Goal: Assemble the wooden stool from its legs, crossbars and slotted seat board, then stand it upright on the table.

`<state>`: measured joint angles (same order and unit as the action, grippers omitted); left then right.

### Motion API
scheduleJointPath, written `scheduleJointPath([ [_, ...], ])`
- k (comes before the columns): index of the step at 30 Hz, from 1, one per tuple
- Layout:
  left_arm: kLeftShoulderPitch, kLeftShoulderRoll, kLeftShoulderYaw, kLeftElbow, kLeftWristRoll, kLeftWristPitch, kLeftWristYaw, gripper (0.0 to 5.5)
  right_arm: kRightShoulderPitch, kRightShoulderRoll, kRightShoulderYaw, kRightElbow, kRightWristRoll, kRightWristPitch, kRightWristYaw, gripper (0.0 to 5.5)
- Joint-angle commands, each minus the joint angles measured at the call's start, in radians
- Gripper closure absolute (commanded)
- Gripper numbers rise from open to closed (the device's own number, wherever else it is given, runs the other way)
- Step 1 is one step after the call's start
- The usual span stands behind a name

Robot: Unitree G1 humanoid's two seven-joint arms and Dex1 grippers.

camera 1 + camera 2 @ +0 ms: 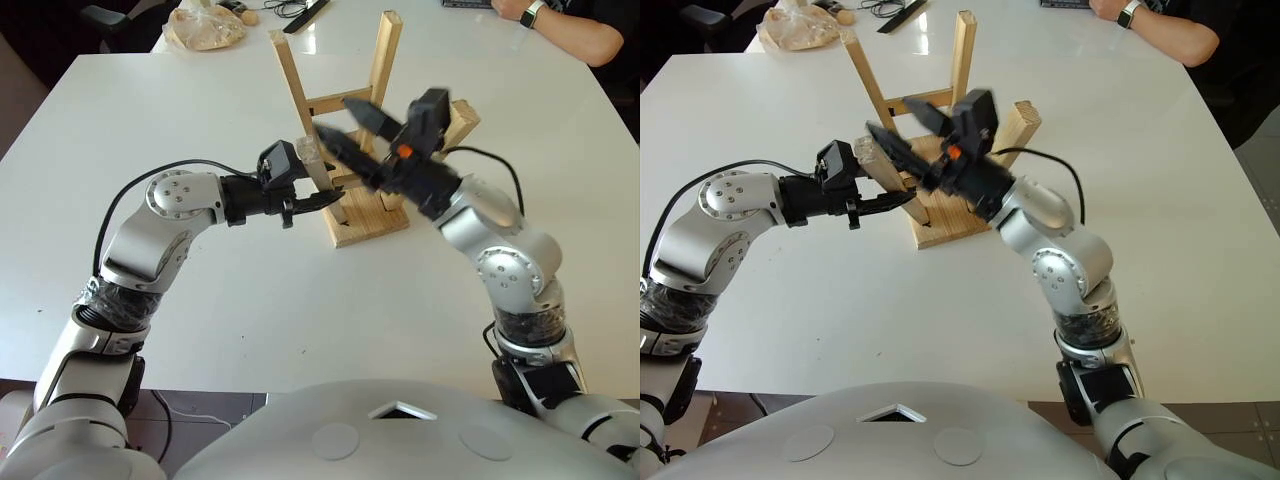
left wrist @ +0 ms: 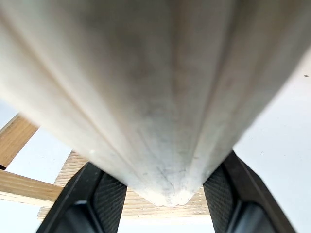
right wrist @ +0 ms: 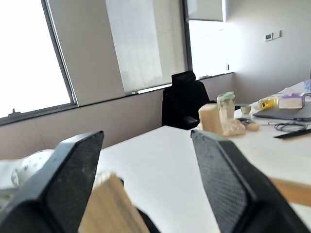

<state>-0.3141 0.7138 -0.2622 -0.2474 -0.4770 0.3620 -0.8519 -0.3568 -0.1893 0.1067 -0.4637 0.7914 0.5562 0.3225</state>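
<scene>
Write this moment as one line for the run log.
stool: upside down, seat board on table, legs up | left jaws: shut on near leg | right jaws: open, above stool

I can read nothing from here — no print I can make out on the wooden stool (image 1: 372, 222), and the far bag (image 1: 205, 28) on the table (image 1: 250, 300) is too small.

The slotted seat board (image 1: 365, 228) lay flat mid-table, upside down, with pale wooden legs splayed upward from it. A crossbar (image 1: 338, 100) joined the two far legs (image 1: 290, 80); the near-left leg (image 1: 313, 160) leaned outward
</scene>
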Motion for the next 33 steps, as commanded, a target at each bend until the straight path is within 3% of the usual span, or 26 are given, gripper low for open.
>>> scheduleJointPath([
  [1, 0.069, 0.045, -0.069, 0.036, 0.094, 0.071, -0.038, 3.45, -0.073, 0.036, -0.072, -0.001, 0.058, 0.001, -0.027, 2.20],
  [4, 0.066, 0.048, -0.072, 0.029, 0.095, 0.080, -0.038, 3.45, -0.054, 0.021, -0.031, 0.068, -0.059, -0.033, -0.013, 2.20],
  [12, 0.045, 0.043, -0.075, 0.041, 0.104, 0.092, -0.034, 3.45, 0.161, -0.065, 0.303, 0.381, -0.503, -0.232, 0.115, 2.20],
  [15, 0.034, 0.039, -0.077, 0.049, 0.108, 0.097, -0.028, 3.45, 0.161, -0.085, 0.335, 0.426, -0.575, -0.264, 0.137, 2.20],
  [18, 0.028, 0.034, -0.079, 0.058, 0.112, 0.099, -0.021, 3.45, 0.132, -0.073, 0.287, 0.370, -0.527, -0.247, 0.152, 2.20],
  [21, 0.029, 0.034, -0.079, 0.069, 0.116, 0.097, -0.015, 3.45, 0.048, -0.050, 0.143, 0.223, -0.350, -0.201, 0.164, 2.20],
  [24, 0.036, 0.035, -0.078, 0.073, 0.118, 0.097, -0.011, 3.45, -0.126, -0.027, -0.138, 0.121, 0.032, -0.104, 0.067, 2.20],
  [26, 0.041, 0.036, -0.078, 0.071, 0.116, 0.099, -0.010, 3.45, -0.247, -0.076, -0.340, 0.195, 0.220, -0.092, -0.009, 2.20],
  [28, 0.049, 0.037, -0.076, 0.066, 0.114, 0.100, -0.007, 3.45, -0.302, -0.189, -0.443, 0.383, 0.137, -0.143, 0.009, 2.20],
  [31, 0.041, 0.036, -0.080, 0.073, 0.114, 0.098, -0.014, 3.45, -0.284, -0.339, -0.382, 0.713, -0.206, -0.355, 0.024, 2.20],
  [33, 0.028, 0.036, -0.082, 0.077, 0.114, 0.098, -0.023, 3.45, -0.270, -0.374, -0.332, 0.874, -0.354, -0.458, -0.007, 2.20],
])
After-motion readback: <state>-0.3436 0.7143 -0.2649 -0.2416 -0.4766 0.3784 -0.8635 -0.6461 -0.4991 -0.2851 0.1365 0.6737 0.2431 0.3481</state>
